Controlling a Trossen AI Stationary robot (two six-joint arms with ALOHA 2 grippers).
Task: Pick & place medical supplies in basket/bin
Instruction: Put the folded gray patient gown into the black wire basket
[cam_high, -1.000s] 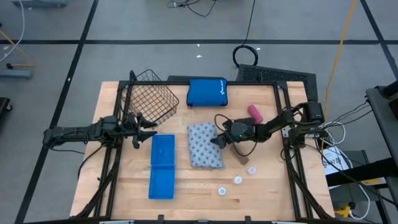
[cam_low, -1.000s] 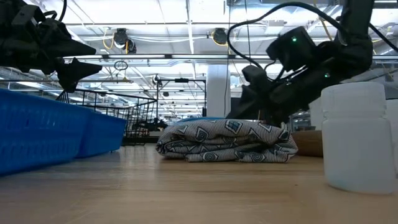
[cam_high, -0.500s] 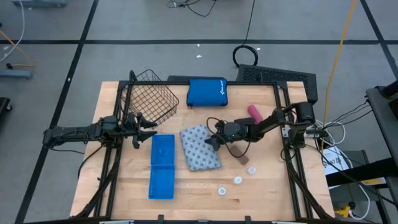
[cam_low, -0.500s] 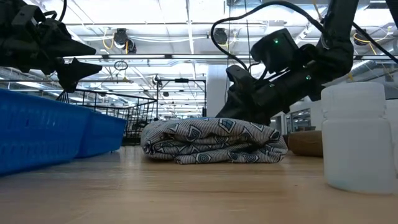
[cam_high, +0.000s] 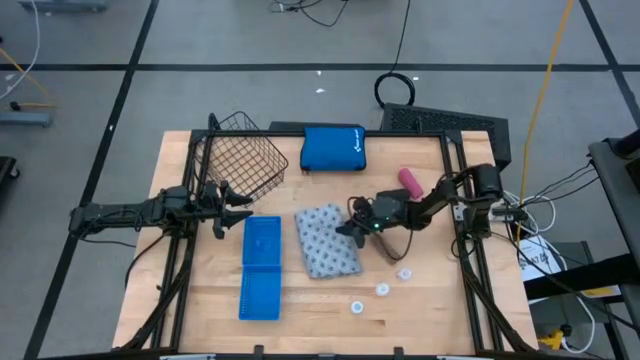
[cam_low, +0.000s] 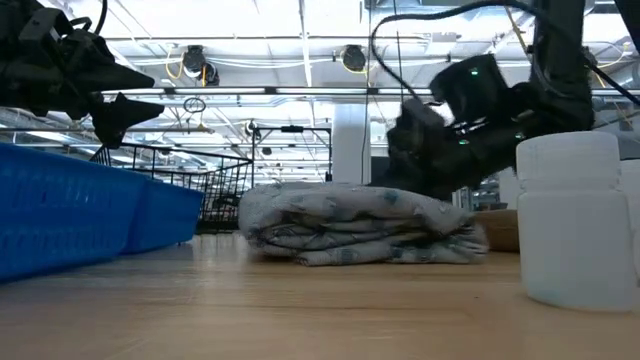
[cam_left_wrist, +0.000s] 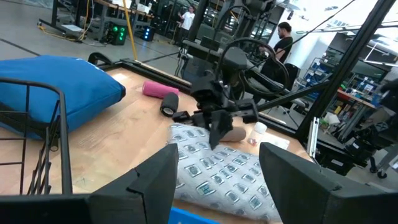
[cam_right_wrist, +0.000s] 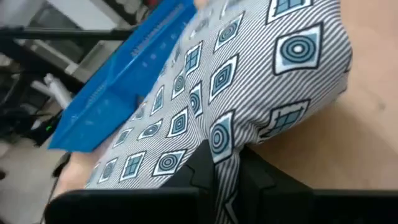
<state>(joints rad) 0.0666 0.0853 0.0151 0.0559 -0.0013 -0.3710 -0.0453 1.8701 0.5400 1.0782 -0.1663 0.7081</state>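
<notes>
The fabric pack (cam_high: 328, 241) lies mid-table, just beside the blue tray (cam_high: 261, 267), with the right gripper (cam_high: 350, 229) pinched tight on a fold of cloth at the edge facing the right arm; the right wrist view shows patterned cloth bunched between the fingers. The step in hand looks like the grasp. Next comes a lift, then a carry to the basket (cam_high: 238, 160). The right arm stretches low across the table. The left gripper (cam_high: 228, 208) waits, part-open and empty, near the basket.
</notes>
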